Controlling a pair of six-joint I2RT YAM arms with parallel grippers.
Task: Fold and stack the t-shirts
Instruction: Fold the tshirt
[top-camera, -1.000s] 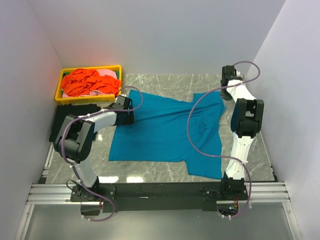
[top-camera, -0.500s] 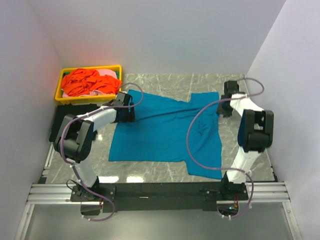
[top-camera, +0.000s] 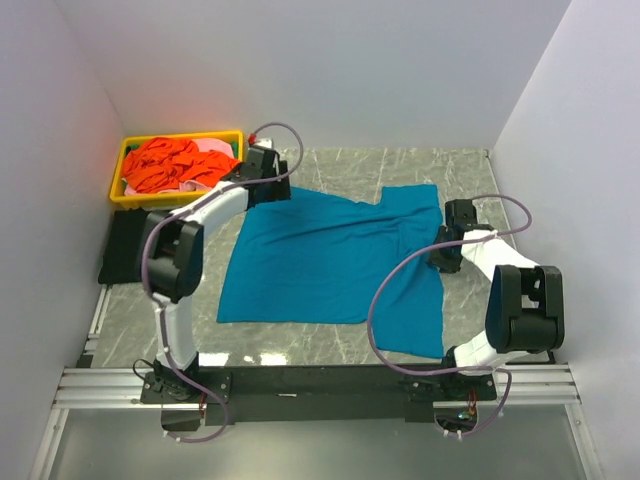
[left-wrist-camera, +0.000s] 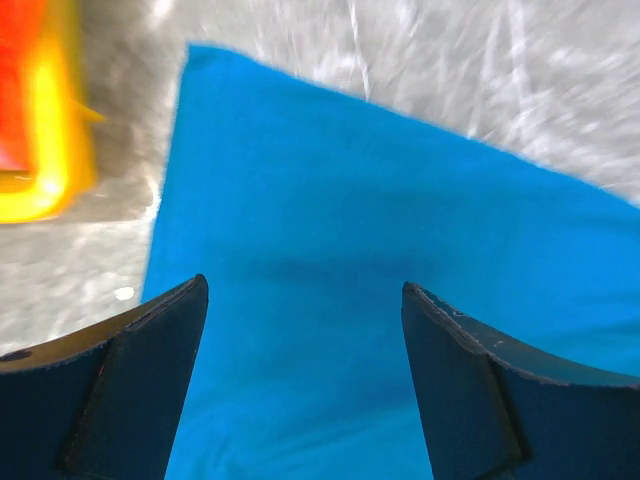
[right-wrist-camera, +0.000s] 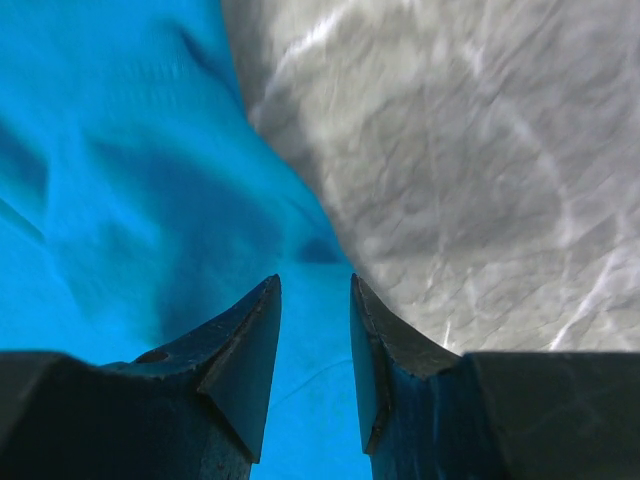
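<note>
Left gripper (left-wrist-camera: 305, 300): moved from the left edge of the large teal-blue cloth t-shirt (top-camera: 330, 255) to its far corner.
Right gripper (right-wrist-camera: 315, 290): drew back nearward — jaws parted.

large t-shirt (top-camera: 320, 265) flat on table (top-camera: 400, 165), tray (top-camera: 140, 198) of shirts (top-camera: 170, 165) far left

A teal-blue t-shirt (top-camera: 330, 265) on grey marbled table (top-camera: 350, 165); orange-red shirts (top-camera: 175, 165) in yellow tray (top-camera: 140, 198).

From overhead I can see the fingers of the left gripper (left-wrist-camera: 304, 290) and the right gripper (right-wrist-camera: 315, 285). The left arm (top-camera: 175, 260) covers part of the black t-shirt (top-camera: 125, 250) at the table's left edge. My left wrist view is blurred: the yellow tray (left-wrist-camera: 40, 150) is a smear cut off at the left edge, and overhead the orange-red t-shirts (top-camera: 170, 165) bury whatever lies beneath them.
</note>
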